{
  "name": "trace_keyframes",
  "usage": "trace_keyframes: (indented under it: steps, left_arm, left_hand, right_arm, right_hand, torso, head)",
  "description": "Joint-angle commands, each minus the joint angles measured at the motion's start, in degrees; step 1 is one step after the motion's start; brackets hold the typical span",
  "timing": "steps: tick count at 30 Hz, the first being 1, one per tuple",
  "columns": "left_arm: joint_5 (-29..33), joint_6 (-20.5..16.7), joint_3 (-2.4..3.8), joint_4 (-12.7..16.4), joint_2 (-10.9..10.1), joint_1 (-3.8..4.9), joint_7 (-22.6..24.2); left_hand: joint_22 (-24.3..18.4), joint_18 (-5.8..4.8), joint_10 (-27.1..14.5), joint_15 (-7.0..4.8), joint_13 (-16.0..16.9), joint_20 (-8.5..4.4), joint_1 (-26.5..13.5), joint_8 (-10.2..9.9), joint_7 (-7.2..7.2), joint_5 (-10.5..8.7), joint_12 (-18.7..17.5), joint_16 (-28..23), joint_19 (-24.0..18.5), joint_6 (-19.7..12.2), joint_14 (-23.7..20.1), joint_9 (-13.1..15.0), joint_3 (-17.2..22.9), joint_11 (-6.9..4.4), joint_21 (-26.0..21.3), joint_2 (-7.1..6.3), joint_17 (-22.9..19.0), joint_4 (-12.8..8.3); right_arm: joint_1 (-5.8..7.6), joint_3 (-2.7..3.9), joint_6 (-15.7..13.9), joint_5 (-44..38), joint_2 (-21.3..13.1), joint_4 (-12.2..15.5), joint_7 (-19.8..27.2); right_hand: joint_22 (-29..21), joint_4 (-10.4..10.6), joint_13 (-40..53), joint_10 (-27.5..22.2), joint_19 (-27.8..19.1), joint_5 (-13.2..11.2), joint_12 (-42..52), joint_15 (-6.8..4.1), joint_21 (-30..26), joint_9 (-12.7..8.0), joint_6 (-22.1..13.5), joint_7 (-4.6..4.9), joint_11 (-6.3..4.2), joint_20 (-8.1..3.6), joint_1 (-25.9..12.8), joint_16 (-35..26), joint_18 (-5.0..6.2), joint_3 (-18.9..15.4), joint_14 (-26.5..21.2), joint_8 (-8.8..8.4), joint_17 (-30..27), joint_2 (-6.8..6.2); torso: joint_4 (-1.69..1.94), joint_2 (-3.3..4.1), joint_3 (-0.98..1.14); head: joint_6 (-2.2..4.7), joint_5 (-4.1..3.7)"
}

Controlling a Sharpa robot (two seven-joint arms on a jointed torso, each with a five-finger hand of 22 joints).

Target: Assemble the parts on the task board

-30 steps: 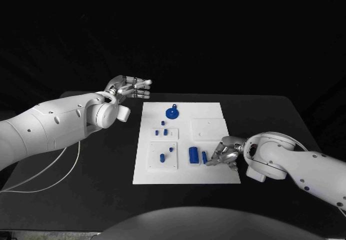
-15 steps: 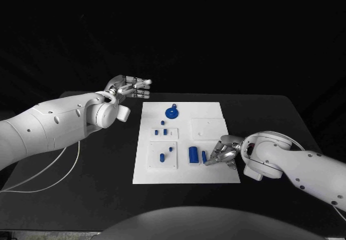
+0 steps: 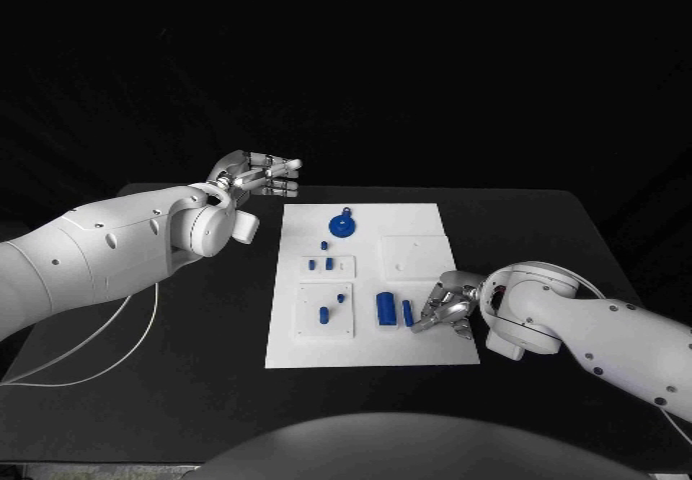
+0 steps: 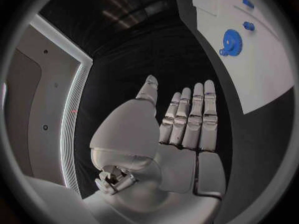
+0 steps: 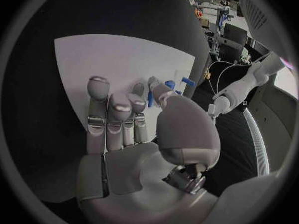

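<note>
The right hand, fingers apart and holding nothing, hovers beside a slim blue pin on the task board's near edge. It looks light, rigid, slippery; pinch mid-length. The left hand hangs open.

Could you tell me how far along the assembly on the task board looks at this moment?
Early, as far as I can tell. The blue gear sits at the far end of the task board; whether it is seated I cannot tell. The right hand is down by the thin blue piece. The left hand hovers off the board, holding nothing. The other small blue pieces remain.
</note>
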Motion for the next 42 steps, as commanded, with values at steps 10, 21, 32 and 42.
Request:
trace_keyframes:
  steps: [10, 21, 32, 42]
  left_arm:
    - [-0.1, 0.9, 0.04, 0.1, 0.0, -0.05, 0.3]
    - [-0.1, 0.8, 0.04, 0.1, -0.1, -0.05, 0.2]
    - [-0.2, 0.8, 0.03, 0.3, -0.2, -0.05, 0.2]
    - [-0.2, 0.8, 0.03, 0.3, -0.1, -0.06, 0.3]
  left_hand:
    - [-0.1, 0.50, -0.5, -0.09, -0.1, 0.20, -0.6, -0.1, -0.02, -0.09, -0.1, -0.2, -0.1, -0.2, -0.5, -0.1, -0.1, 0.08, 0.0, -0.20, 0.0, 0.3]
    - [-0.1, 0.50, -0.5, -0.08, -0.1, 0.20, -0.5, -0.1, -0.01, -0.11, -0.1, -0.2, -0.1, -0.1, -0.5, -0.1, 0.0, 0.08, 0.0, -0.24, 0.0, 0.3]
    - [-0.1, 0.50, -0.5, -0.09, -0.1, 0.20, -0.4, -0.1, -0.01, -0.10, -0.1, -0.2, -0.1, -0.2, -0.5, -0.1, 0.0, 0.09, 0.0, -0.40, 0.0, 0.2]
    - [-0.1, 0.50, -0.5, -0.09, -0.1, 0.20, -0.4, -0.1, -0.01, -0.10, -0.1, -0.2, -0.1, -0.2, -0.5, -0.1, 0.0, 0.09, 0.0, -0.40, 0.0, 0.2]
  right_arm:
    - [-0.15, -0.17, 1.4, 0.2, 0.3, -0.8, -0.6]
    - [-0.16, -0.17, 3.3, 0.9, 0.0, -0.4, 1.7]
    - [-0.17, -0.15, 1.5, 1.6, -0.3, 0.2, 4.7]
    - [-0.16, 0.05, -1.9, 3.5, -0.7, -0.1, 7.1]
  right_hand:
    - [0.0, -1.0, 0.0, 0.2, 2.6, 1.7, 0.2, 0.01, -0.2, -0.1, -0.1, -0.07, 0.06, 0.30, -1.1, 0.1, -0.47, -0.1, 0.2, 0.16, -0.2, 0.84]
    - [0.0, -1.2, -0.1, 0.1, 2.6, 6.1, 0.1, -0.05, -0.3, -0.3, 0.0, -0.08, 0.05, 0.25, -0.9, 0.1, -0.43, -2.4, 0.1, 0.14, -0.4, -0.30]
    - [0.0, -1.2, -0.2, 0.0, 2.6, 10.1, 0.0, -0.13, -0.5, -1.2, 0.1, -0.03, 0.02, 0.17, 0.2, 0.0, -0.39, -6.5, 0.1, 0.12, -0.4, -0.83]
    - [-0.2, 2.2, -0.1, -0.1, 2.6, 9.1, -0.1, -0.20, -0.6, -0.1, 0.3, 0.04, -0.01, 0.10, 1.1, -0.3, -0.27, -11.2, 0.1, 0.17, -0.5, -1.30]
  torso:
    - [0.00, 0.01, 0.01]
    - [-0.11, 0.02, 0.06]
    - [-0.06, -0.01, 0.02]
    - [-0.02, -0.02, -0.03]
  head:
    - [0.03, -0.03]
    - [0.05, 0.14]
    - [0.01, 0.06]
    - [0.17, 0.05]
